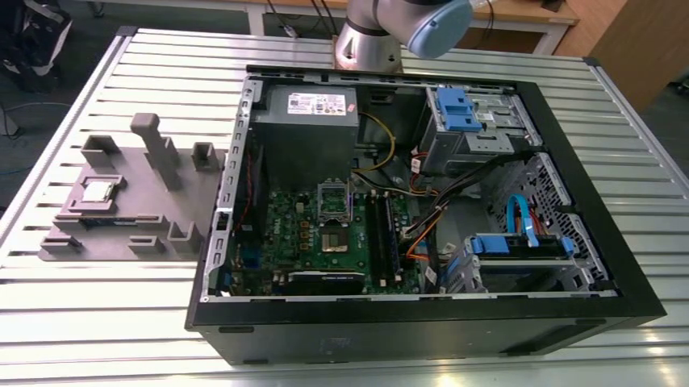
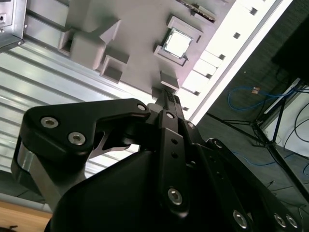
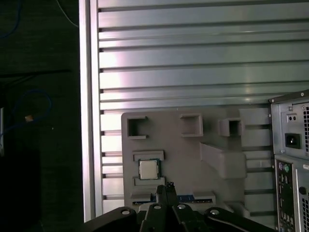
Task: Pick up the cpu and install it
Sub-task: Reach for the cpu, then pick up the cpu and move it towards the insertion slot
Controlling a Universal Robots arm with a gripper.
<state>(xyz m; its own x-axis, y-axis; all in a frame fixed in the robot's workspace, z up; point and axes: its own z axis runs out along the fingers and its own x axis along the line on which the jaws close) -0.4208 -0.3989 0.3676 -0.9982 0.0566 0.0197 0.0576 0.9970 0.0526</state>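
Closest to my lens is the gripper (image 2: 168, 96), its black linkage crowding the foreground in both wrist views. The jaws stand drawn together with nothing between them and touch nothing. It hangs above the grey fixture plate (image 3: 193, 159), and the cpu (image 3: 148, 169) lies near the tips, apart from them.

Reading the exterior view from its left: the fixture plate (image 1: 140, 218) sits on the slatted table (image 1: 108, 322), and the cpu (image 1: 99, 190) rests flat in a square pocket toward the plate's outer side. Just beside the plate is the open computer case (image 1: 431, 322). Its motherboard carries the socket (image 1: 334, 238) around the middle, and blue drive brackets (image 1: 517, 242) sit toward the exterior view's right. The arm (image 1: 398, 32) rises behind the case.

I judge this to be the approach for the pick, with the chip untouched. To do it well I would centre the tips over the chip and square them to its edges. The jaws must part wider than the chip before any descent. The low pocket walls around it leave little room, so a straight, level drop matters, and a light grip on opposite edges should keep the chip flat.
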